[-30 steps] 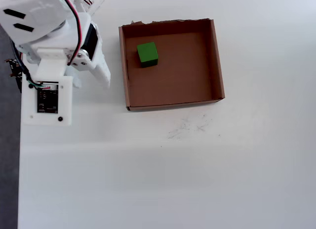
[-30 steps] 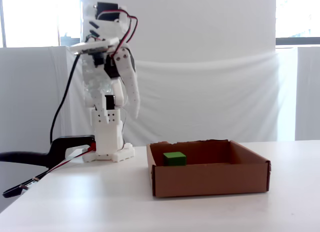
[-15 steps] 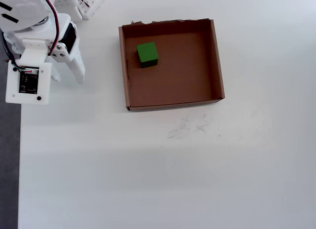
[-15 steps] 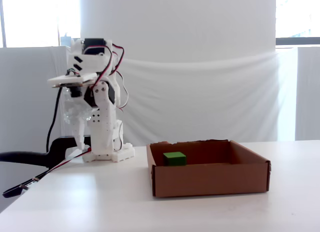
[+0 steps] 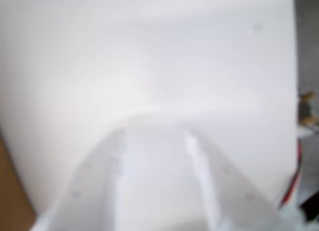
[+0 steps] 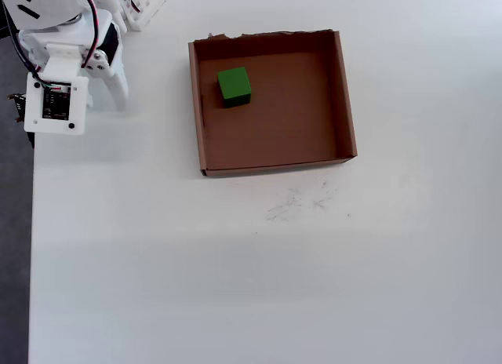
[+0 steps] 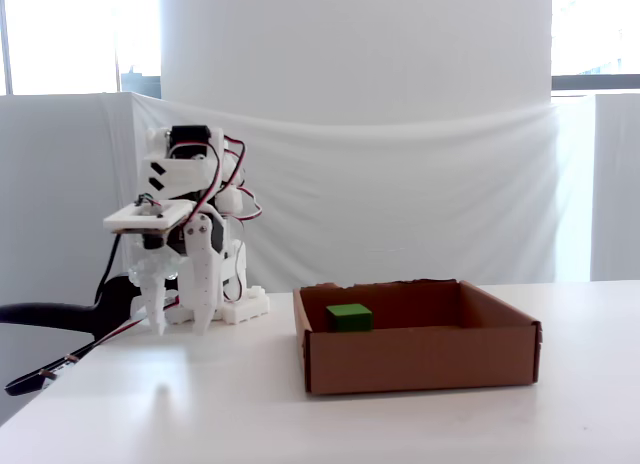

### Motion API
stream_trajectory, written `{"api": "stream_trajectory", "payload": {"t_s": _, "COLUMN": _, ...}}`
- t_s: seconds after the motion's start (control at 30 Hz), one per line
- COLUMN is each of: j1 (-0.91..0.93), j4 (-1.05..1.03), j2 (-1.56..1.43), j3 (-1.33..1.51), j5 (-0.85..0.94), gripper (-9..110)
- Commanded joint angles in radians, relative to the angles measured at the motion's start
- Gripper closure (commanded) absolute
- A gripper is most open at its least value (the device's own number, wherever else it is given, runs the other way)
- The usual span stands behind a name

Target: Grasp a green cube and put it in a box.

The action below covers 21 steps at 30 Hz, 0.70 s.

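Observation:
The green cube (image 6: 234, 86) lies inside the box (image 6: 345, 97), near its far left corner in the overhead view. In the fixed view the cube (image 7: 349, 317) shows just above the box's front wall (image 7: 420, 359). My gripper (image 6: 110, 93) is folded back by the arm's base, well left of the box, and points down at the table. In the fixed view its two fingers (image 7: 180, 327) stand apart with nothing between them. The blurred wrist view shows the jaws (image 5: 157, 131) spread over bare white table; the cube is out of that view.
The table's left edge (image 6: 31, 223) runs close beside the arm, with dark floor beyond it. A black cable (image 7: 50, 319) hangs off to the left. Faint scribbles (image 6: 298, 201) mark the table in front of the box. A brown patch (image 5: 10, 191) shows at the wrist view's lower left.

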<state>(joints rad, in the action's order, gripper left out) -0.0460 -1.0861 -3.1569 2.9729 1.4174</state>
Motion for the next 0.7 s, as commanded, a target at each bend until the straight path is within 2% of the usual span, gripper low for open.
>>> {"api": "stream_trajectory", "payload": {"t_s": 0.0, "j1": 0.009, "j4": -0.041, "j2": -0.026, "j3": -0.003, "j5": 0.021, "gripper": 86}}
{"api": "stream_trajectory", "payload": {"t_s": 0.13, "j1": 0.011, "j4": -0.132, "j2": -0.026, "j3": 0.000, "j5": 0.011, "gripper": 85}}
{"api": "stream_trajectory", "payload": {"t_s": 0.67, "j1": -0.017, "j4": -0.143, "j2": -0.026, "j3": 0.000, "j5": -0.052, "gripper": 86}}
